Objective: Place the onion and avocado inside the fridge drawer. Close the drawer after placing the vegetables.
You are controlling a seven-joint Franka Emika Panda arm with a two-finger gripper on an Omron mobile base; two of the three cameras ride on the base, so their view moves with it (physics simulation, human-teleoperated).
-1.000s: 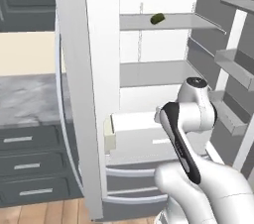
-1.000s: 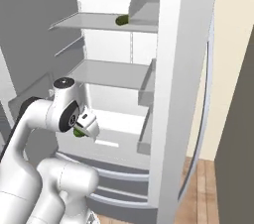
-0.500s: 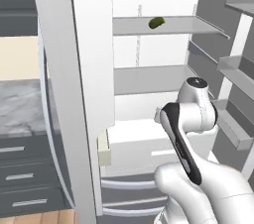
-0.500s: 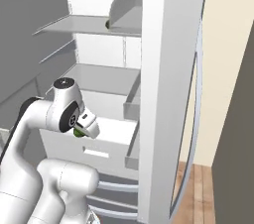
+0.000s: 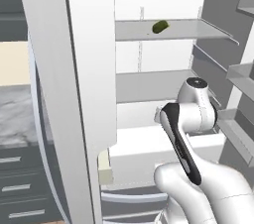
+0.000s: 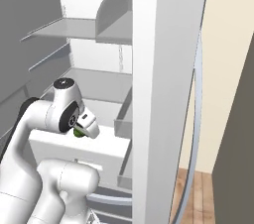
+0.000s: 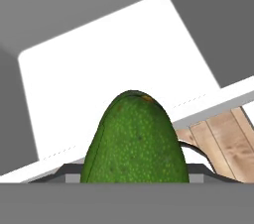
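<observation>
- We find the gripper (image 6: 79, 130) closed on the avocado (image 7: 135, 141); in the hand view the green fruit sits in the grip and covers the fingertips.
- In the right base view a green patch of the avocado shows at the hand, just under the wrist joint.
- The drawer (image 7: 114, 69) lies directly beyond the gripper: its white floor and grey walls spread past the avocado, and its white front rim crosses the hand view just behind the fruit.
- The drawer stands pulled out; in the left base view its white front shows to the left of the arm (image 5: 191, 119).
- A strip of wooden floor (image 7: 218, 136) shows beside the avocado, outside the rim.
- A small elongated green item (image 5: 159, 27) lies on a shelf (image 5: 173, 28) well above the gripper.
- A white fridge door (image 6: 161, 94) stands open to the right of the hand.
- We cannot tell where the onion is.
</observation>
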